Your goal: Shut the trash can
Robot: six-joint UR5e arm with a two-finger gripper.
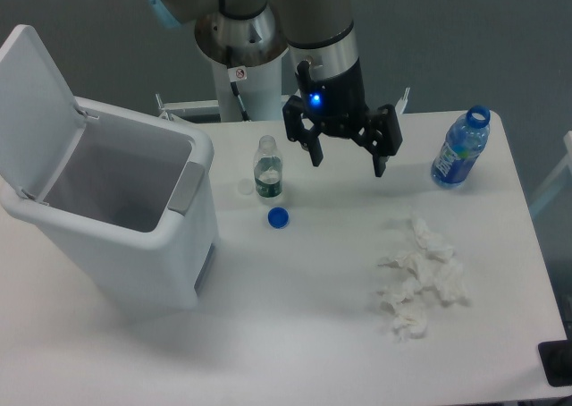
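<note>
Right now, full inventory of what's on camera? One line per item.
large white plastic trash can: 1, white with a grey push tab, left side of the table, hinged lid standing open
small clear plastic bottle: 1, clear with a dark green label, uncapped, upright at table centre
round blue bottle cap: 1, blue, on the table just in front of the clear bottle
blue plastic water bottle: 1, blue, capped, far right of the table
crumpled white tissues: one loose pile, white, right front of the table
white table: 1, white
black two-finger gripper: 1, black, open, above the table behind centre, holding nothing
</note>
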